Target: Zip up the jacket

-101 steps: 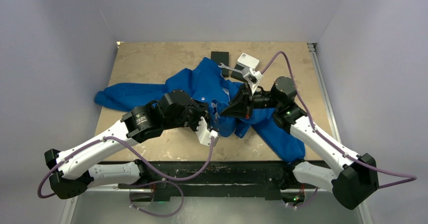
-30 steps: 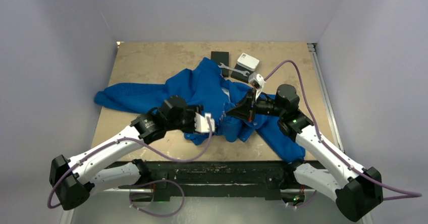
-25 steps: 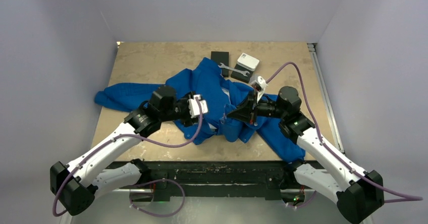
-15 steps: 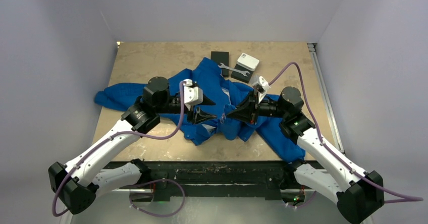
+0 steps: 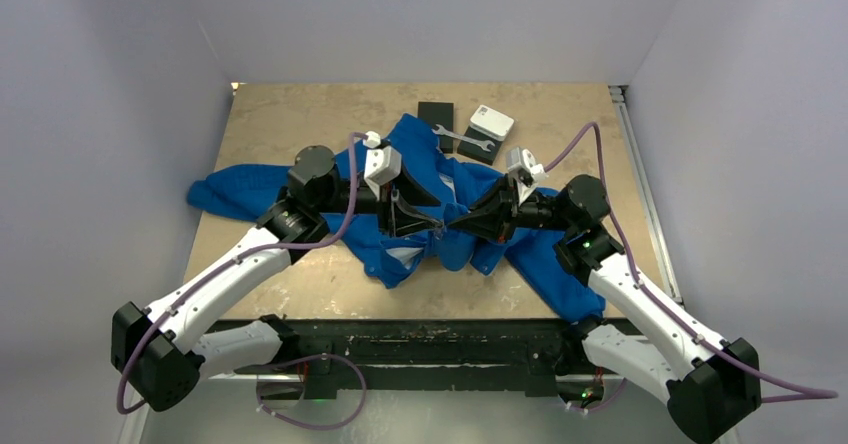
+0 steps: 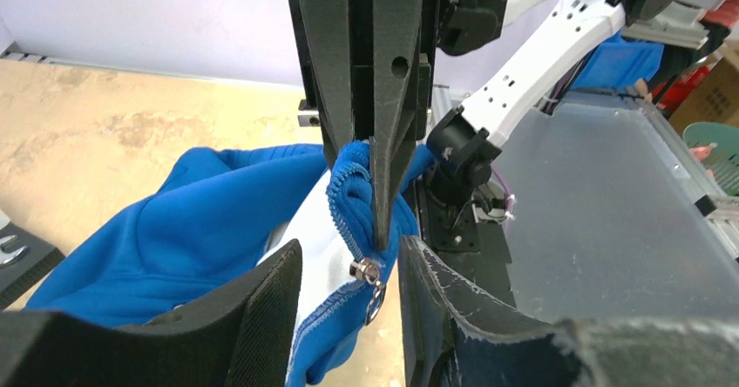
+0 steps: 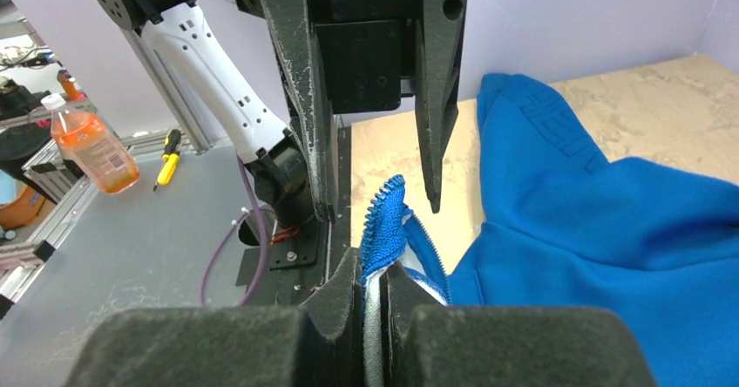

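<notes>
while the right gripper [image 7: 375, 274] clamps the jacket [image 7: 610, 217], the left gripper [image 6: 349, 293] (jaws apart) straddles the zipper pull [image 6: 366, 271]; closing there seems next.

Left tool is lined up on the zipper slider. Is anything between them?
Nothing visible. The slider sits bare in the gap of the open left tool. The right tool pinches the jacket by its zipper edge just beyond, close to the slider but not in front of it.

The left arm [image 5: 215, 289] and right arm [image 5: 640, 299] have white link shells, black round joint housings and a purple cable [image 5: 590, 126] along each. The left hand [image 5: 435, 215] and right hand [image 5: 451, 225] have black tapered fingers [image 6: 383, 99] with screw holes.
</notes>
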`<state>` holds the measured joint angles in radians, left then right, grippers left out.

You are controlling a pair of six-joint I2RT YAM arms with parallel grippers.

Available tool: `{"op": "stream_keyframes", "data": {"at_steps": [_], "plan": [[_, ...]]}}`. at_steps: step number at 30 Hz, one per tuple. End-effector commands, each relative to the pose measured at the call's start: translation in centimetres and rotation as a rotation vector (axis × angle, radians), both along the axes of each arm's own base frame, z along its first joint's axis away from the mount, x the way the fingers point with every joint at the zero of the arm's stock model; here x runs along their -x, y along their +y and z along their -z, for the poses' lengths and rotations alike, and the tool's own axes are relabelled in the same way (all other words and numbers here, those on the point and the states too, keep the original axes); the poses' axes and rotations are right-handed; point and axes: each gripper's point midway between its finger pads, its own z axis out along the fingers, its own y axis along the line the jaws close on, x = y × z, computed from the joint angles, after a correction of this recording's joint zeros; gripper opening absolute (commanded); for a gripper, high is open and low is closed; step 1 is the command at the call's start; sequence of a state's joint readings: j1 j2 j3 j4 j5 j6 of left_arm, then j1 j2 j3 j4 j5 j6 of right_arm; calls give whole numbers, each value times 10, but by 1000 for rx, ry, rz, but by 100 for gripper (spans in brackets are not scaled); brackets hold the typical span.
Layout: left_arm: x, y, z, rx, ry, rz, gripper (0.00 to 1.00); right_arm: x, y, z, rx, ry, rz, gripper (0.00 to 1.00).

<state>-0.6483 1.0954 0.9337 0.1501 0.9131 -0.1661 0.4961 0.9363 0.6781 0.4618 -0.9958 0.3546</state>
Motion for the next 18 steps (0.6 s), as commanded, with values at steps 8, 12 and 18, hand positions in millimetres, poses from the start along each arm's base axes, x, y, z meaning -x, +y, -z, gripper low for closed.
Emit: {"op": "stream_keyframes", "data": {"at_steps": [8,12,18], "plan": [[5,-7,-18,105,36,66,30,3,1,-21,-61,-96,-27,0],[0,-8,-19,121,39,33,21,1,3,-20,-60,-92,-23,0],[-13,-3,-16,73,-35,-36,0,-6,3,-11,-7,-70,8,18]]}}
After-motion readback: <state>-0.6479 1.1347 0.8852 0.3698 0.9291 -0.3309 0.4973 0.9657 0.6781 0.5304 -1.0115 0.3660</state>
